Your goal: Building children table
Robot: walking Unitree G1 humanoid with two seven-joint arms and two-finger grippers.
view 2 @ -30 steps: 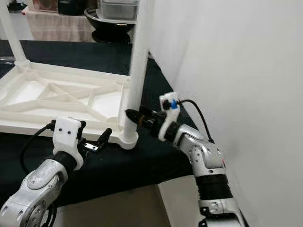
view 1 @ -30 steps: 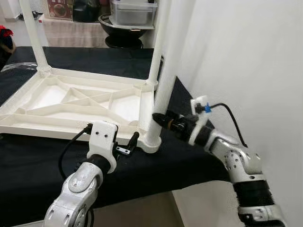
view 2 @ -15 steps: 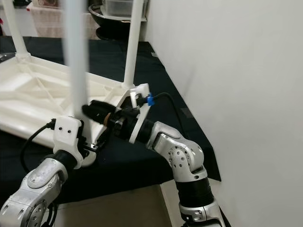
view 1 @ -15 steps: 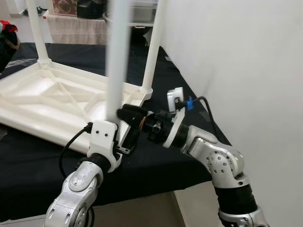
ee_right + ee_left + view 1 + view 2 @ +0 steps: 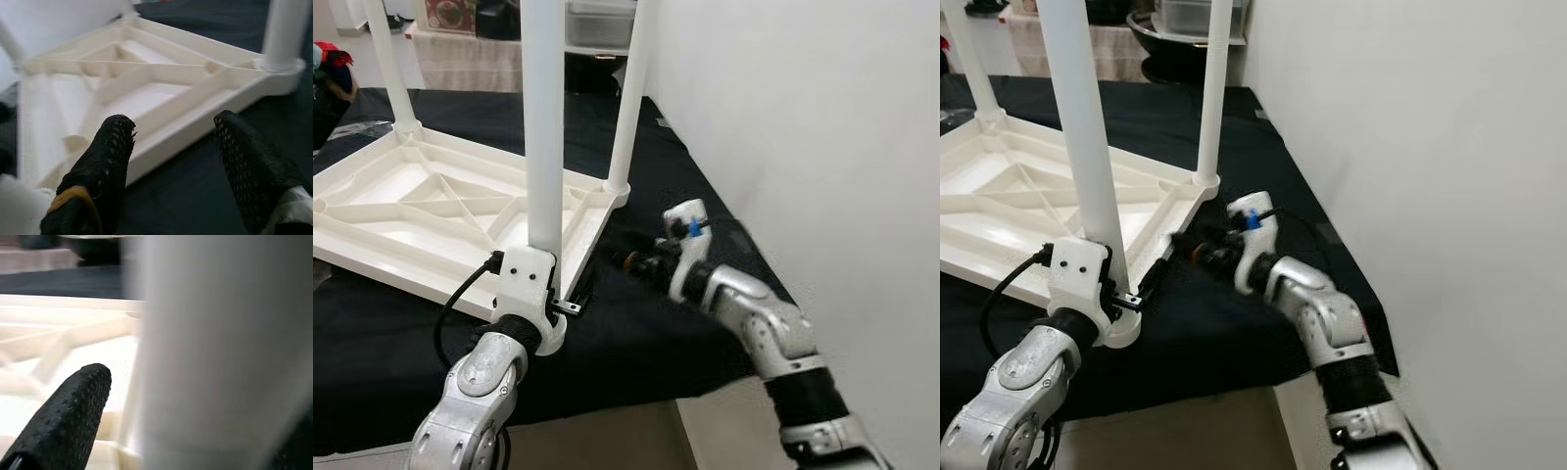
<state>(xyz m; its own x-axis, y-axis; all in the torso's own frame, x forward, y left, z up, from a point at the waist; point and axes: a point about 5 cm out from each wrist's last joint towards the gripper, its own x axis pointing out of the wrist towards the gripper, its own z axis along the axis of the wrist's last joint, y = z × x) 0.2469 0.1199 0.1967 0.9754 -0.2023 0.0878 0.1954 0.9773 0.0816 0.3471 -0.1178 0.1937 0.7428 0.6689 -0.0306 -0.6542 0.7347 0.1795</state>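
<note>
Overhead, left eye view: an upturned white plastic table (image 5: 440, 211) lies underside up on a black-covered tabletop (image 5: 636, 333) beside a white wall (image 5: 822, 127). Three white legs stand upright from its corners: a near leg (image 5: 544, 127), a far right leg (image 5: 628, 108) and a far left leg (image 5: 389, 69). The left claw (image 5: 570, 299) sits at the foot of the near leg, at the table's near corner; its white wrist housing hides the fingers there. The right claw (image 5: 631, 261) hovers over the black cloth just right of the table's edge, apart from the legs and blurred.

Right eye view: same scene; the near leg rises directly above the left wrist housing, and the right claw points toward the table's right rim.

Left wrist view: one black finger (image 5: 63, 421) lies to one side of the near leg (image 5: 220, 352), which sits between the jaws; contact cannot be told.

Right wrist view: two black fingers (image 5: 105, 161) stand spread apart, holding nothing, facing the ribbed underside (image 5: 146, 78) and a leg socket (image 5: 283, 63).
</note>
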